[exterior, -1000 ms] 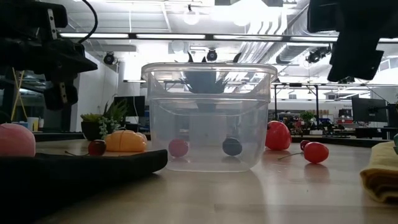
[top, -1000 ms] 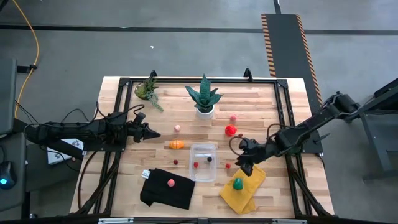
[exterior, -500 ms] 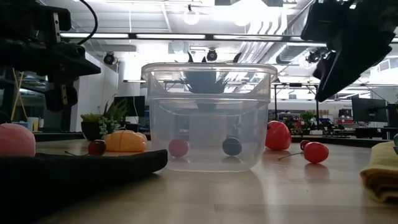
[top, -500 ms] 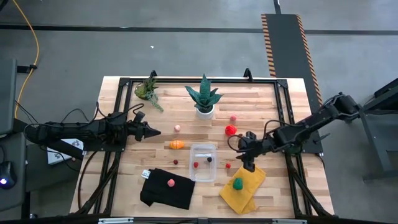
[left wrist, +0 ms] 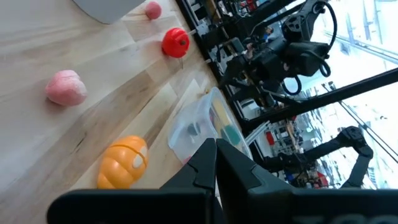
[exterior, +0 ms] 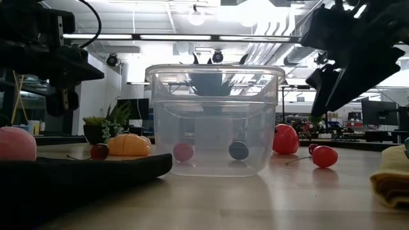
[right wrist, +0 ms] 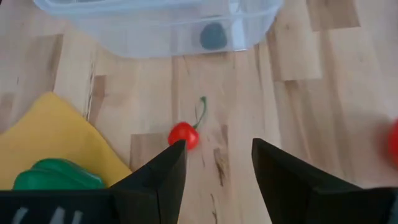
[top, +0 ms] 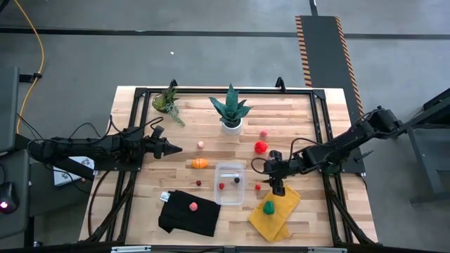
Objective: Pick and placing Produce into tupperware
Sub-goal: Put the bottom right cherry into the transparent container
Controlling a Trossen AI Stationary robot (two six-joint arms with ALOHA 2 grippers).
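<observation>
Here the right end effector (top: 271,177) hangs above the worktop (top: 295,112), just beside the tub (top: 230,183); its two fingers (right wrist: 158,180) stand apart with nothing between them, released; the wrist view shows a small red cherry (right wrist: 183,134) with a green stem lying on the wood just ahead of the fingertips, close to one finger and not gripped; beyond the cherry stands the clear tub, and through its wall a dark ball (right wrist: 212,36) shows on its floor; a red piece (top: 221,186) lies in the tub too; to one side of the end effector a yellow cloth (top: 275,212) lies on the wood with a green piece (top: 268,206) on it; farther from the end effector, on the side away from the yellow cloth, sit a red strawberry-like piece (top: 261,147) and a small pink piece (top: 264,133).

The left end effector (top: 174,149) waits well apart from the tub, clenched and empty; an orange piece (top: 200,163) lies just ahead of its tip, a pale pink piece (top: 200,145) near it; a dark red piece (top: 198,183) lies between the orange piece and a black cloth (top: 188,213), which carries a pink piece (top: 193,206).
</observation>
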